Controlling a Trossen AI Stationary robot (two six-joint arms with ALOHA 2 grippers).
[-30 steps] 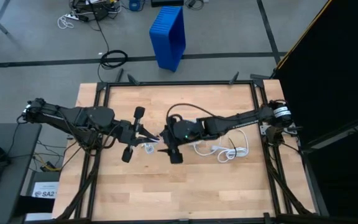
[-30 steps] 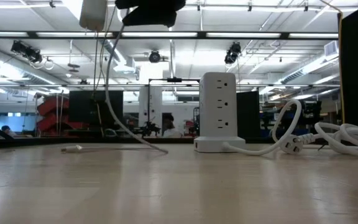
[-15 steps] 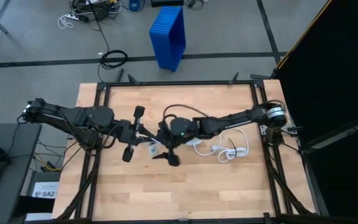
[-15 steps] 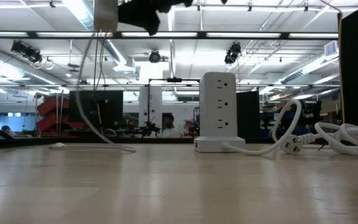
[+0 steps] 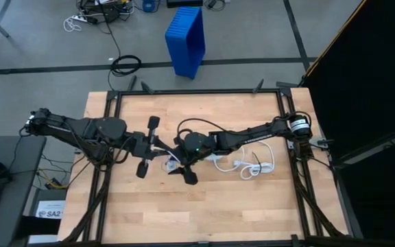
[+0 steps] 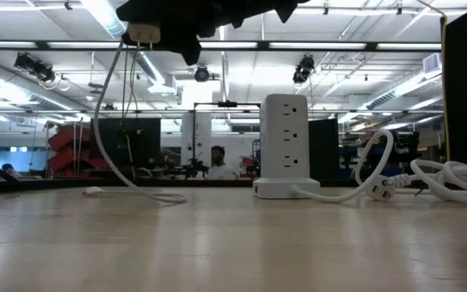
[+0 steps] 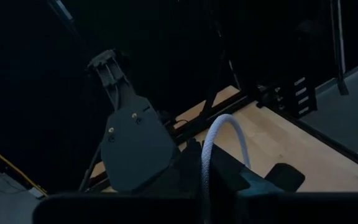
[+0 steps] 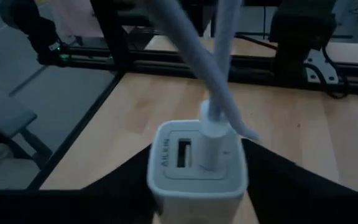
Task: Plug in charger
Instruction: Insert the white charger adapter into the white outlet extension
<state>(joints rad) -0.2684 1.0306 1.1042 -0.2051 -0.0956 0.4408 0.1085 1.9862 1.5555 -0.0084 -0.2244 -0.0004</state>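
The left gripper (image 5: 158,148) hangs over the middle of the table (image 6: 233,243), left of centre, clamped on the white USB cable (image 7: 219,140) that rises out from between its fingers. Just to its right is the charger (image 8: 197,165), lifted well clear of the wood. The right gripper (image 5: 178,162) has a finger pressed on each of its sides. The cable sits in its USB port and droops to the tabletop.

Both arms now have a claim on one linked pair of things. If they move apart, I judge that the cable could pull out of its port or twist the charger in the right gripper's hold (the prongs would then meet the socket slots askew). The trailing loop could also snag or drag as the charger travels.

Farther right stands the white outlet tower (image 6: 286,144), well apart from the charger. A hard or off-centre push might tip or slide it, since nothing steadies it. The heavy white power cord (image 6: 428,177) lies coiled beside it and could foul the approach.

Count: two grippers, one charger, one USB cable, one outlet tower, one power cord.
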